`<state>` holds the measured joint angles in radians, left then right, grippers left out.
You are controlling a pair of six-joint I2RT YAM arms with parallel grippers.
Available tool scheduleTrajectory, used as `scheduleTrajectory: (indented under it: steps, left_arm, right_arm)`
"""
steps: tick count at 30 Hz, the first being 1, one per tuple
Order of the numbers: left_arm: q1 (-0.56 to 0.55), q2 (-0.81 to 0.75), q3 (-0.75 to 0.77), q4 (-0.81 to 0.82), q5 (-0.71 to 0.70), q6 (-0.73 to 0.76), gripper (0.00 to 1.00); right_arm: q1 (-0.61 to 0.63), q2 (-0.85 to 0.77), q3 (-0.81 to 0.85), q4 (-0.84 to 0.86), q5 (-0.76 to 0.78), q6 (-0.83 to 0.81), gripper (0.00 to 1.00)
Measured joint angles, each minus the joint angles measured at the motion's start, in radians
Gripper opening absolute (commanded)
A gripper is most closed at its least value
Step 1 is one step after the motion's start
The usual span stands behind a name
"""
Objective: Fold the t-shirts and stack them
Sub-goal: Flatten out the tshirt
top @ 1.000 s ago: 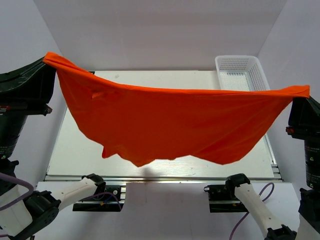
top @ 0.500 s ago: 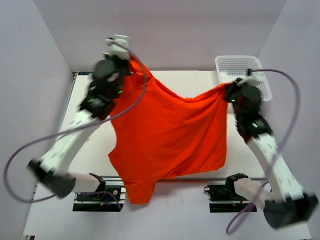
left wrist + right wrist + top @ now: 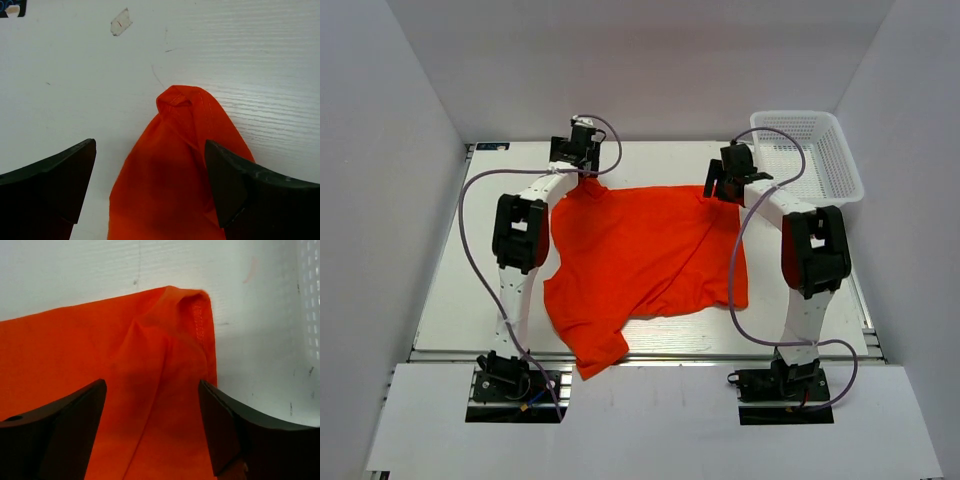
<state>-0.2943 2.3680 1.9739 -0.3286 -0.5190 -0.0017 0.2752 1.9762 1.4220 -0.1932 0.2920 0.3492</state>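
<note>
Orange-red plain fabric t-shirt (image 3: 640,255) lies spread on white table (image 3: 470,270)
Left gripper (image 3: 150,150) and right gripper (image 3: 151,385) gape open over its far corners

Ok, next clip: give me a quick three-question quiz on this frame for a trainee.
1. True or false: the orange t-shirt lies inside the white basket.
2. The left gripper is: A) shut on a shirt corner; B) open over a shirt corner; C) out of view.
3. Fill in: seen from above, the basket stands at the table's far ___ corner.
Key: 1 false; 2 B; 3 right.
</note>
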Motion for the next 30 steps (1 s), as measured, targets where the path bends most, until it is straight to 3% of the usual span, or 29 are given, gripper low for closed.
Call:
scheduleTrajectory:
  steps: [3, 7, 11, 20, 25, 30]
  left_arm:
    - [0.014, -0.023, -0.003, -0.008, 0.033, -0.011, 1.00]
    - [0.013, -0.114, -0.032, -0.007, 0.068, -0.029, 1.00]
    - [0.011, -0.266, -0.121, -0.038, 0.105, -0.080, 1.00]
    - [-0.004, -0.744, -0.710, -0.007, 0.367, -0.241, 1.00]
    - [-0.021, -0.737, -0.908, 0.037, 0.567, -0.301, 1.00]
    - [-0.035, -0.697, -1.021, 0.059, 0.638, -0.340, 1.00]
  right_arm:
    - [0.000, -0.007, 0.020, -0.006, -0.027, -0.018, 0.90]
    - [0.000, -0.042, 0.010, -0.013, -0.084, -0.034, 0.90]
    - [0.002, -0.182, -0.104, 0.002, -0.159, -0.040, 0.90]
    - [0.013, -0.617, -0.449, 0.000, -0.230, 0.005, 0.90]
    - [0.013, -0.807, -0.686, -0.107, -0.232, 0.058, 0.90]
    - [0.013, -0.901, -0.840, -0.208, -0.246, 0.095, 0.84]
